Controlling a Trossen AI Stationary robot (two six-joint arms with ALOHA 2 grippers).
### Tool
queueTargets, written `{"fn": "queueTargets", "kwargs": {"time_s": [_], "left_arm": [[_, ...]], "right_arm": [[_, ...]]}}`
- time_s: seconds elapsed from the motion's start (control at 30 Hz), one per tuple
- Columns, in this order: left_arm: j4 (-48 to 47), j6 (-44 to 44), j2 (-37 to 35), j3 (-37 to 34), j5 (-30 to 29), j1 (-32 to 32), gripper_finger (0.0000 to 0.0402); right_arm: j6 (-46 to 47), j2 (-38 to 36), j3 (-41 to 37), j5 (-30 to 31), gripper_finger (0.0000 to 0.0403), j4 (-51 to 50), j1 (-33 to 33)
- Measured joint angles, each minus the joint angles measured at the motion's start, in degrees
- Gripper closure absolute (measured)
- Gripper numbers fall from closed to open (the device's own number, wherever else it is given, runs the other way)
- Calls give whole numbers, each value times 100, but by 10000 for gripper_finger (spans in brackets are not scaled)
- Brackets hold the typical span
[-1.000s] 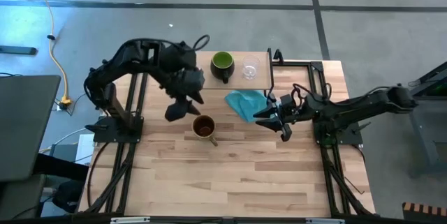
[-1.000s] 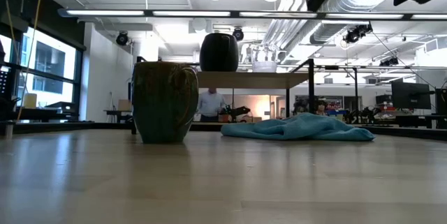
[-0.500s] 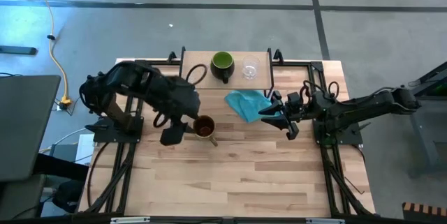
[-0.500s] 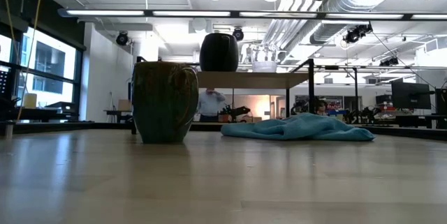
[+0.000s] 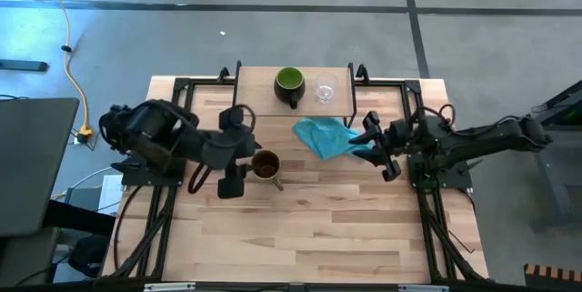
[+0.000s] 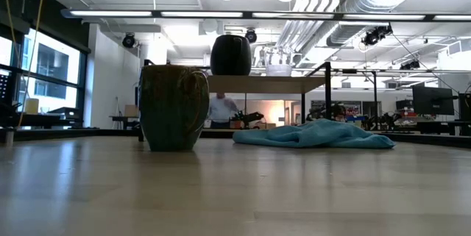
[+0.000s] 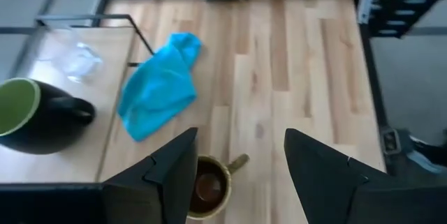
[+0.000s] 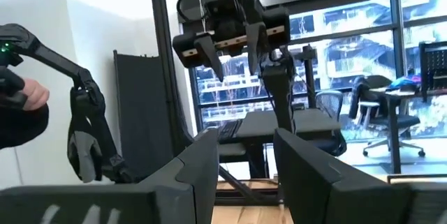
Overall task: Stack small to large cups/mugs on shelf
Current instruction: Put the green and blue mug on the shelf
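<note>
- We see the shelf (image 5: 250, 92) standing at the far edge of the desk (image 5: 300, 228), in the middle.
- On the shelf sits the dark mug with green inside (image 5: 289, 84). The small clear glass cup (image 5: 325, 90) stands just beside it, on its right in the view from above. They are close but do not touch.
- The tan-brown mug (image 5: 265, 166) is not on the shelf. It stands upright on the desk, in front of the shelf, with its handle pointing toward the front of the desk.
- A blue cloth (image 5: 320, 135) lies crumpled on the desk between the tan-brown mug and the right arm, close to the shelf's right corner.
- The left end effector (image 5: 230, 183) hangs over the desk just beside the tan-brown mug, on its left. Its two fingers (image 7: 164, 175) are spread apart and hold nothing. In its own wrist view, the mug shows between them, farther off.
- The right end effector (image 5: 380, 151) is up in the air near the right edge of the blue cloth. Its fingers (image 8: 199, 165) are spread apart too, and they hold nothing.
- In the low view, the tan-brown mug looks big and near, with the cloth to its right and the shelf behind.
- Far back in the room, a person (image 6: 218, 109) stands.
</note>
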Motion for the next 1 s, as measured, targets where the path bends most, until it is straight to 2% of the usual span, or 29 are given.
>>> {"fn": "queueTargets", "kwargs": {"time_s": [0.5, 0.87, 1.0], "left_arm": [[-318, -769, -52, -4, -2590, -1070, 202], [-319, -1482, -47, -118, -3587, -1584, 202], [-315, -1457, -44, -140, -3948, -1749, 202]], "right_arm": [[-126, -1076, 0, 158, 275, -1272, -17], [16, -1154, 0, 309, 275, -1725, -17], [23, -1157, 0, 361, 275, -1815, -17]]}}
